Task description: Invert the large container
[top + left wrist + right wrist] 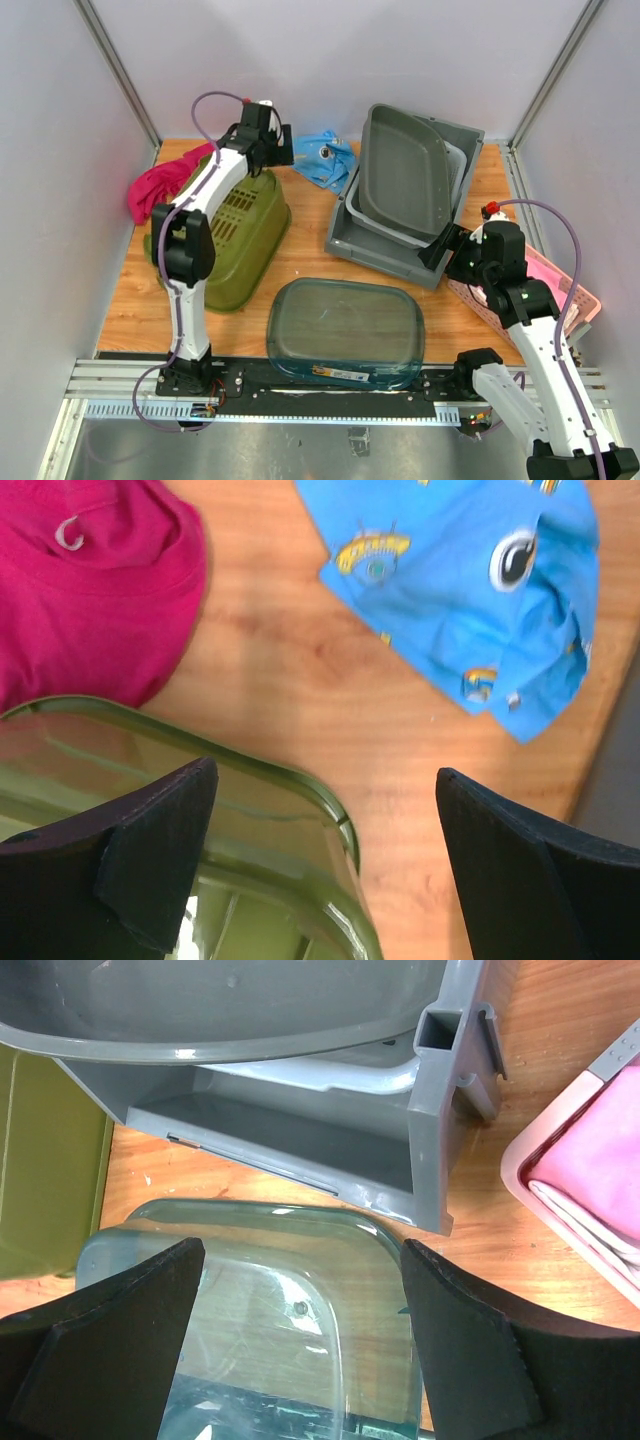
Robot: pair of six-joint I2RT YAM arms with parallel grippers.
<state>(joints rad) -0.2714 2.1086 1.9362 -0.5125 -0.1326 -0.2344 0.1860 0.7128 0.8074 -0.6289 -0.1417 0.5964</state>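
Observation:
An olive-green slatted basket (pixel 235 235) lies at the left of the table. My left gripper (pixel 265 142) is open at its far end. In the left wrist view the basket's rounded rim corner (pixel 250 880) sits between the spread fingers of the left gripper (pixel 325 775), with no touch showing. A clear teal container (pixel 345 330) rests at the front centre, seemingly base up. My right gripper (pixel 442 250) is open and hovers over its far right corner. The right wrist view shows the right gripper (pixel 302 1250) empty above the clear container (pixel 270 1330).
A grey crate (pixel 400 245) with a grey tub (pixel 400 170) leaning in it stands at the back right, close to my right gripper. A pink basket (pixel 565 290) is at the right edge. A magenta cloth (pixel 160 180) and a blue cloth (pixel 325 155) lie at the back.

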